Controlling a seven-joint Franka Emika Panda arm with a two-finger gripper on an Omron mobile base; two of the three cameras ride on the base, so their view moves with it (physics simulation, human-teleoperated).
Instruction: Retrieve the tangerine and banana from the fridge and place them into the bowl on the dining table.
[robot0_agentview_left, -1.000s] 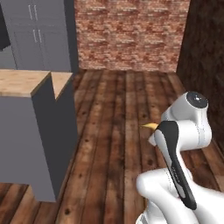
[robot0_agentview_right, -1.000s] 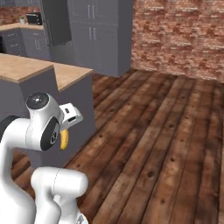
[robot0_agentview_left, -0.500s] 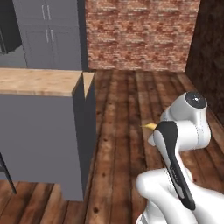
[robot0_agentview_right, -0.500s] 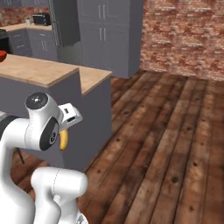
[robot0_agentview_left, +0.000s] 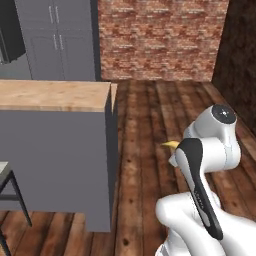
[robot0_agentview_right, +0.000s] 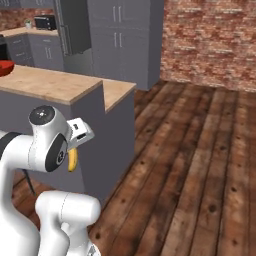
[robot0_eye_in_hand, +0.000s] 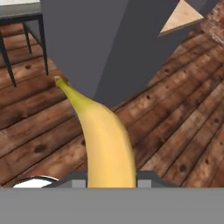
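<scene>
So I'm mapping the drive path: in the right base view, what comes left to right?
bowl → banana in the gripper → dining table end → brick wall

Banana (robot0_eye_in_hand: 105, 144) over wooden floor (robot0_eye_in_hand: 183, 131)

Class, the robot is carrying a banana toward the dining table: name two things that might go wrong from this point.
1. The banana is gripped at one end, with most of its length sticking out of the hand; a jolt might twist or slip it.
2. The hand rides short of the dining table, above the level of its top; driving closer before lifting might knock the banana against the edge. The bowl sits far along the top, so a long reach is likely.
</scene>
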